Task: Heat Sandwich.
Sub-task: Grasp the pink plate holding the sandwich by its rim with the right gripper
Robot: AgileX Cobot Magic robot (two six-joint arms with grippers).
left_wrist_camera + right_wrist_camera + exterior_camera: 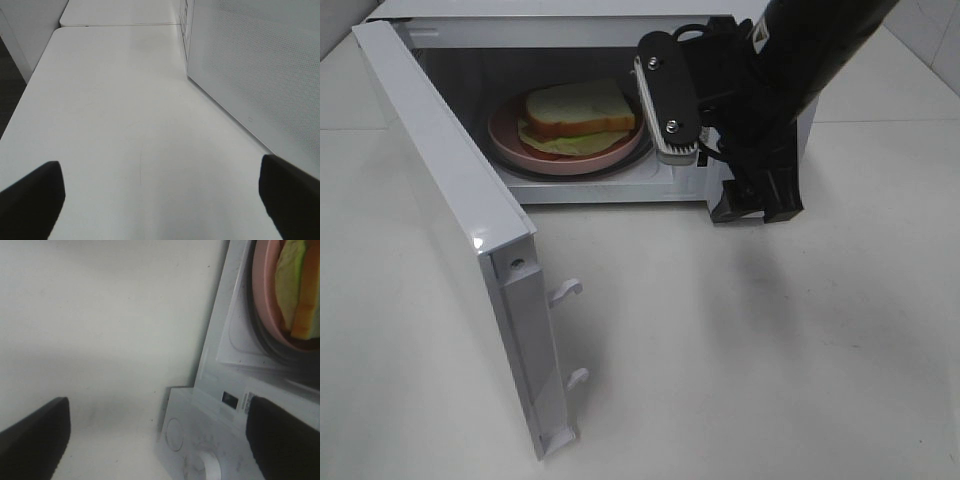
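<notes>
The sandwich (pixel 578 112) already sits on the pink plate (pixel 508 140) inside the microwave (pixel 620 190) at the far side. The door (pixel 450 220) stands open to the left, so shutting it and starting the heat are probably what is left. The right gripper (pixel 157 435), by the controls, and the left gripper (pixel 160 200) both gape empty.

You get no readable writing, brand or number in any of these views. On the microwave's control panel (pixel 200 440), the right wrist view shows a small dark mark (pixel 230 400) with a pale sticker (pixel 246 402) just beside it, both too blurred to read. In the left wrist view, the door (pixel 260 75) carries a tiny mark (pixel 249 119), too small to make out.
</notes>
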